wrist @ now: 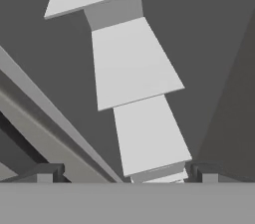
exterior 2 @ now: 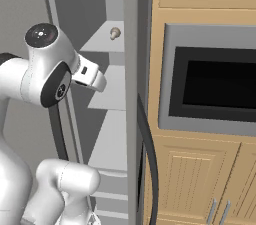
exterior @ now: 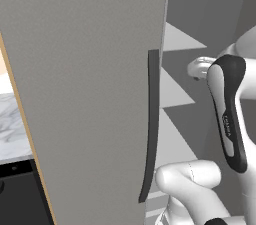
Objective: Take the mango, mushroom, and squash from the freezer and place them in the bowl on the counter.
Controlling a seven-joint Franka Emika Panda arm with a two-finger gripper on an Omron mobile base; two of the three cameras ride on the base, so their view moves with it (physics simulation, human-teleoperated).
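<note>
From my remote station I noted the gripper point(wrist: 127, 173) nearest the hand camera, its two dark fingertips point(wrist: 47, 172) set far apart at the bottom of that view, the jaws spread to their full width with nothing between them and nothing held. Beyond the fingertips lay the interior of the freezer point(exterior 2: 131, 94), whose door point(exterior: 95, 94) stood swung open; in the left base view that plain grey door panel took up most of the picture, with its long dark vertical handle point(exterior: 151, 124) running down its right edge. Behind the door, at the left edge of that view, I recorded a strip of the white marble counter point(exterior: 12, 124). Inside the freezer the pale grey shelves point(wrist: 132, 61) stepped upward one above another. On the upper shelf, well back from its front edge, I observed the mushroom point(exterior 2: 115, 32), a small tan-capped item standing alone; in the hand view it appeared at the very top edge, partly cut off. The arm reached into the freezer opening below that shelf. To the right of the freezer stood a built-in oven point(exterior 2: 215, 84) set in light wood cabinets point(exterior 2: 200, 179).
</note>
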